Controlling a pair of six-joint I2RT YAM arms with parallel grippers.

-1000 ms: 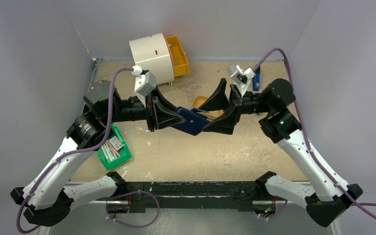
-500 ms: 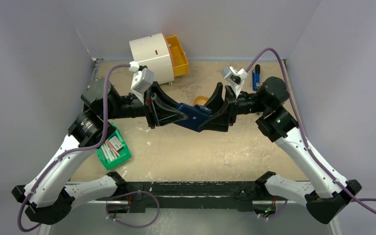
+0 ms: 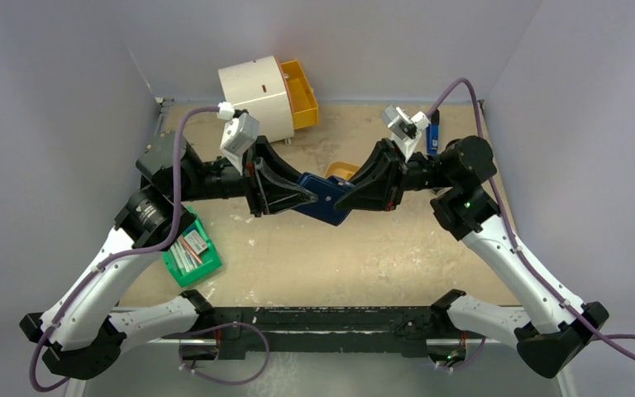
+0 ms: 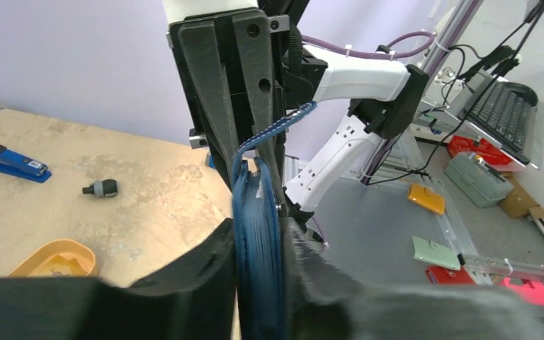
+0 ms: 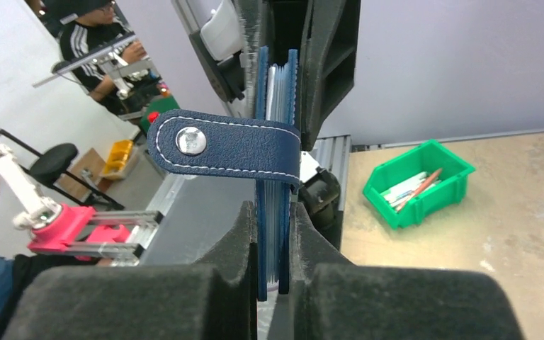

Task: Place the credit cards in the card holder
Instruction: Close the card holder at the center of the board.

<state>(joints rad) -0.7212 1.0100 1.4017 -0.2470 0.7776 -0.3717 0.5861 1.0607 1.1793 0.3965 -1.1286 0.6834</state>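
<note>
The navy card holder [image 3: 326,203] hangs in the air above the table [image 3: 314,256], held by the right hand as the left lets go. The left hand [image 3: 304,197] is opening around 1 edge and the right hand [image 3: 350,198] is clamped on the opposite edge. In the right wrist view its snap tab [image 5: 223,145] juts out unfastened. Pale layers show between the 2 covers; whether they are credit cards I cannot tell. It looks light and fairly stiff, its grained leather likely to slide in a padded grip, so hold 1 cover near the spine. An orange tray [image 3: 341,170] lies just behind.
</note>
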